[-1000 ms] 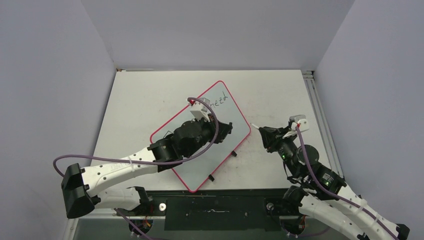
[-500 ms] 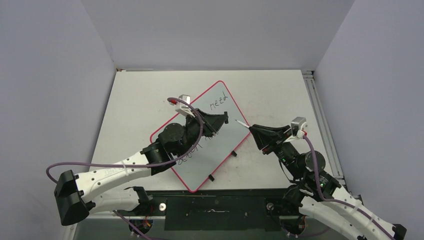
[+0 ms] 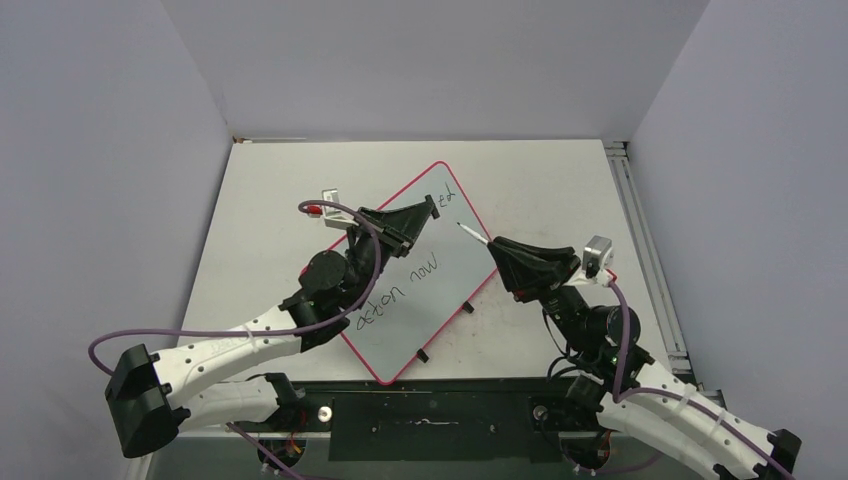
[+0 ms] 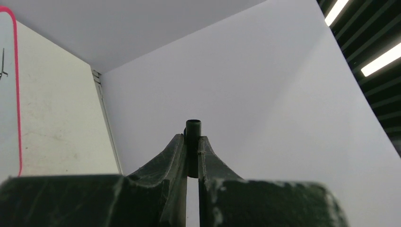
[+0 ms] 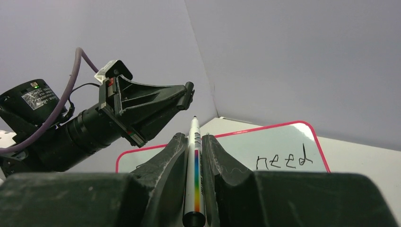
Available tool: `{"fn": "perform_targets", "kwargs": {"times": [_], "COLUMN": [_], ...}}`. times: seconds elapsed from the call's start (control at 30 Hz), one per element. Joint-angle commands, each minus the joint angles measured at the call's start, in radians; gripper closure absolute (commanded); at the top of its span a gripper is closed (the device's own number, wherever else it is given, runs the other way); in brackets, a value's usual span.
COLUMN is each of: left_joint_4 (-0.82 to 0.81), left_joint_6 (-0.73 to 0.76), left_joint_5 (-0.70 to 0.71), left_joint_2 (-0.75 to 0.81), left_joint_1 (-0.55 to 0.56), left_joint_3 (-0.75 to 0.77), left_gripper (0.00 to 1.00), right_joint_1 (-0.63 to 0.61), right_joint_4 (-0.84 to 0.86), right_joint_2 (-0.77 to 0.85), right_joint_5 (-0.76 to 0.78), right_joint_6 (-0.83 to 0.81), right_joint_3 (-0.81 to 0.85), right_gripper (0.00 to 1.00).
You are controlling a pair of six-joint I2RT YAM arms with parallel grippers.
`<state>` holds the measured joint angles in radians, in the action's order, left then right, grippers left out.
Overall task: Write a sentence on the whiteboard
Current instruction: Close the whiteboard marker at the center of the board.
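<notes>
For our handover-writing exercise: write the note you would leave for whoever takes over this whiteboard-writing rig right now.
Left claw: shut on a small black tube, probably the marker's cap, held over the whiteboard.
Right claw: shut on the marker, with its tip bare and pointing toward that tube.
Done: the sentence is on the board. "need" and "action now" are readable; the left arm hides the rest.
Left: probably cap the marker and set it down, then check that the sentence is complete.
</notes>
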<state>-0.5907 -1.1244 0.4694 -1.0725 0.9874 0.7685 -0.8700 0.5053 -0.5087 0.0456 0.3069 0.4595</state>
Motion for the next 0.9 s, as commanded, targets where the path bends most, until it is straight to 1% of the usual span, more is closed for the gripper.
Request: {"fn": "perform_targets", "kwargs": {"times": [0.0,0.23,0.53,0.87], "left_joint_4": [-0.141,-0.180,-0.227,-0.245], "left_joint_6": [-0.087,-0.159,-0.226,-0.254], "left_joint_5": [0.036,0.048,0.045,0.043], "left_joint_2": [-0.003,-0.012,-0.032,-0.028], "left_joint_1": [-0.009,-0.015,-0.024,-0.024], "left_joint_3": [-0.002,-0.027,-0.061,-0.090], "left_gripper": [1.00,1.00,1.00,1.00], "right_joint_1": [-0.002,-0.039,-0.163,-0.176], "right_joint_4": [0.199,0.271,0.315,0.381], "right_joint_2": [-0.058,-0.120,-0.185,-0.201], "right_joint_5": [-0.038,-0.021,0.075,0.139], "right_joint_6": [-0.039,-0.094,-0.213,-0.235], "right_joint_3": [-0.012,-0.007,0.015,-0.002], "right_gripper": [0.95,0.95,0.95,0.95]}}
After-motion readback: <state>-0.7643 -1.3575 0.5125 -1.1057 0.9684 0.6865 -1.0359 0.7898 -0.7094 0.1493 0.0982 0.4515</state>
